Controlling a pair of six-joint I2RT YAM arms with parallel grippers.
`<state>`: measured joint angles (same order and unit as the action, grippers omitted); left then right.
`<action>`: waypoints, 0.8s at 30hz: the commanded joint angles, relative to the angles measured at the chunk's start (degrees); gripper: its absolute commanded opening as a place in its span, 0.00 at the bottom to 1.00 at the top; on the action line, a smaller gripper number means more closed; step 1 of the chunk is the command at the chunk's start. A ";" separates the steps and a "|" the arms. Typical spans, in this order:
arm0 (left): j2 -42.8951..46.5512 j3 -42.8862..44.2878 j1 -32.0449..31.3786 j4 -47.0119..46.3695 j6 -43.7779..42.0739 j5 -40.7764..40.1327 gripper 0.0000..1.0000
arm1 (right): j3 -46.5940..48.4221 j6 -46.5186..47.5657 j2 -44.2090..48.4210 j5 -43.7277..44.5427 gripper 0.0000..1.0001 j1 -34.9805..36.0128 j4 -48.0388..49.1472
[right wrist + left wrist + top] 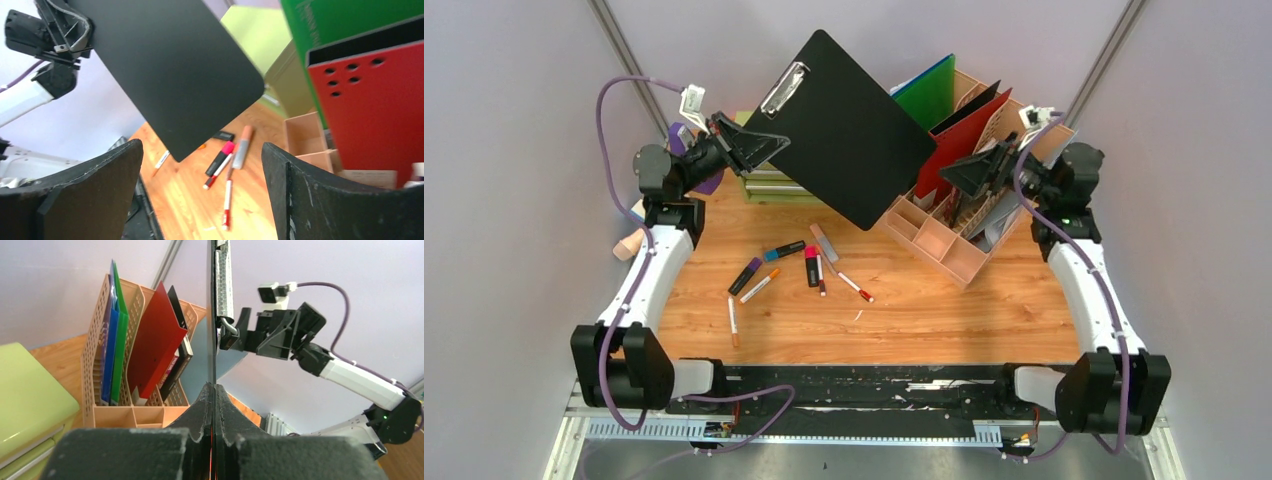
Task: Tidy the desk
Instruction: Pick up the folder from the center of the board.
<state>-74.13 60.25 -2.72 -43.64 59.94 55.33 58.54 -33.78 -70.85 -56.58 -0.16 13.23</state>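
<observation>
The desk (924,315) is an orange-brown wood top. My left gripper (759,145) is shut on the clip end of a black clipboard (844,125) and holds it tilted in the air above the desk's back. The left wrist view shows the clipboard edge-on (212,340) between my shut fingers (202,405). My right gripper (969,175) is open and empty, just right of the clipboard's lower corner, over a beige file organizer (944,240). The right wrist view shows the clipboard (170,65) ahead of my open fingers (290,185). Several markers and pens (810,265) lie loose mid-desk.
An olive-green drawer chest (769,185) stands at the back left, partly behind the clipboard. The organizer holds a green folder (929,95), a red folder (959,140) and a black one. A peach object (629,243) sits at the left edge. A black-and-silver rail (854,385) runs along the front.
</observation>
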 commanded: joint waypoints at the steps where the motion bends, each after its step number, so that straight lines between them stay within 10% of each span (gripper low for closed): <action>1: 2.84 5.24 -0.23 7.35 -5.08 -0.56 0.00 | 7.03 10.74 5.84 1.39 0.90 -4.13 -10.98; 11: 4.63 11.40 -0.23 20.20 -12.27 2.61 0.00 | 22.01 31.80 12.93 13.26 0.94 -10.07 -35.41; 24: 5.62 21.60 -5.60 51.45 -36.77 3.77 0.00 | 16.82 44.14 16.05 30.34 0.90 -12.39 -48.29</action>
<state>-69.63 76.23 -4.73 -1.61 32.47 59.29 77.19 7.14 -54.22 -31.27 -11.38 -30.41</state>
